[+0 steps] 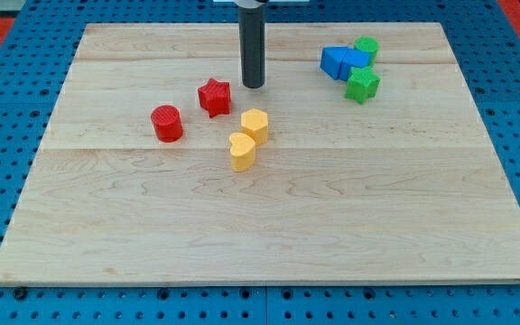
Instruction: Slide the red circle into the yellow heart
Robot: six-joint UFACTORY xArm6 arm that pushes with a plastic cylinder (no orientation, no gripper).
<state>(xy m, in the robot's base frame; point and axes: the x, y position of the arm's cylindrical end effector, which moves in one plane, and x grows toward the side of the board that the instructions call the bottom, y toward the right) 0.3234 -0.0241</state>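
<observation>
No containers on desk (269,235). Red circle (166,123): short upright cylinder, left of yellow heart (242,151), apart. My tip (254,84) above-right of the heart, beside red star (214,97). No pincer fitted, state n/a.

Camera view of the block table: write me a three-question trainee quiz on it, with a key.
1. True or false: my tip is touching the red circle.
2. Which block lies nearest the yellow heart?
A. the green star
B. the yellow hexagon
C. the blue blocks
3. Fill in: the block between my tip and the red circle is the red ____.

Key:
1. False. My tip stands toward the view's top, right of the red star, apart from the circle.
2. B. The hexagon sits against the heart on its upper right.
3. star
</observation>
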